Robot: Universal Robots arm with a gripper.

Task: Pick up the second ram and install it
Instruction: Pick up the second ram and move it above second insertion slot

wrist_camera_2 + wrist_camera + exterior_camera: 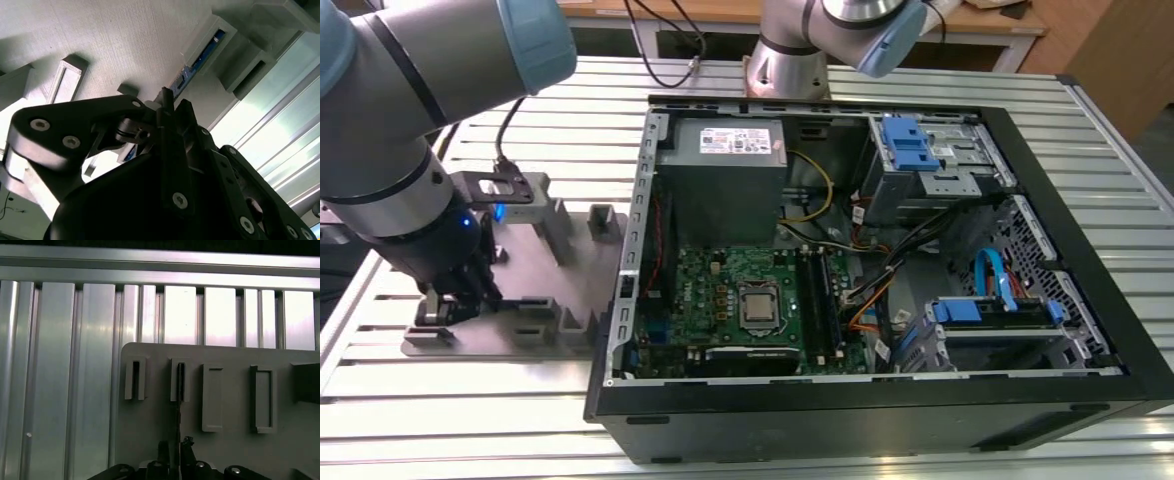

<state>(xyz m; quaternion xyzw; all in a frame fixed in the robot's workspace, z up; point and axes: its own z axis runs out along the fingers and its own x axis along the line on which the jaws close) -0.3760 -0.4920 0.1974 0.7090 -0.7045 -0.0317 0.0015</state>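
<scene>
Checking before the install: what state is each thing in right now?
second ram: standing on edge in the holder plate's slot, not lifted.
end effector: low over the holder plate, at the ram.
computer case: lying flat, side open.

No legible text; white label (736, 141) on power supply (720, 195) unreadable.

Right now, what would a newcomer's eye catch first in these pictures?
The open computer case lies at the exterior view's centre, its green motherboard exposed. At that view's left, the gripper is low over the grey holder plate, straddling the second ram standing on edge.
</scene>
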